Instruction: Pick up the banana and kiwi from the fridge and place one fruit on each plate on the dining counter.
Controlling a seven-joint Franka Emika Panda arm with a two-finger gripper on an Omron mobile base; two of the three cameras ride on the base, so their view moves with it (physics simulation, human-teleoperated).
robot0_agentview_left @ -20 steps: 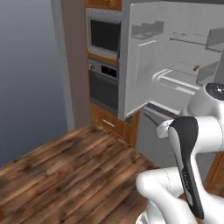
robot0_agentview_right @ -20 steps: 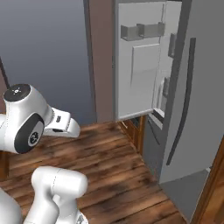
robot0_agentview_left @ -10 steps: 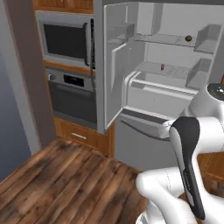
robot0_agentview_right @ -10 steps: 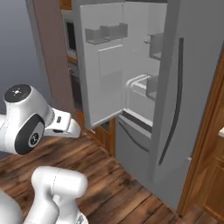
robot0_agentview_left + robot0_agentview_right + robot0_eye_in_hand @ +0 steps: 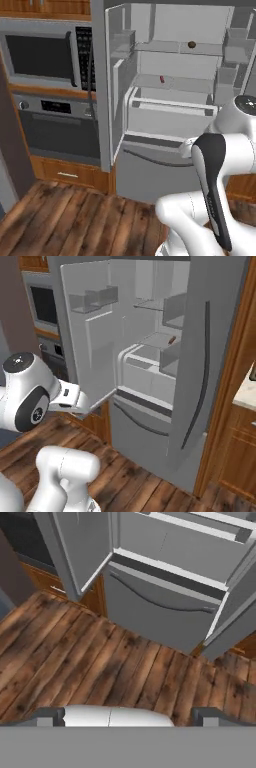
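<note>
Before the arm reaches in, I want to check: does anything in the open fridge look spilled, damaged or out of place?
Nothing stands out. The pale grey fridge stands open, with a small brown oval kiwi on its upper shelf.

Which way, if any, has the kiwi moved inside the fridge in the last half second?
No. The kiwi lies on the same upper shelf, near its middle. Only the view shifted as the cameras drove closer.

Fridge: top cut off by edge. Small dark item, upper shelf: too small to identify.
</note>
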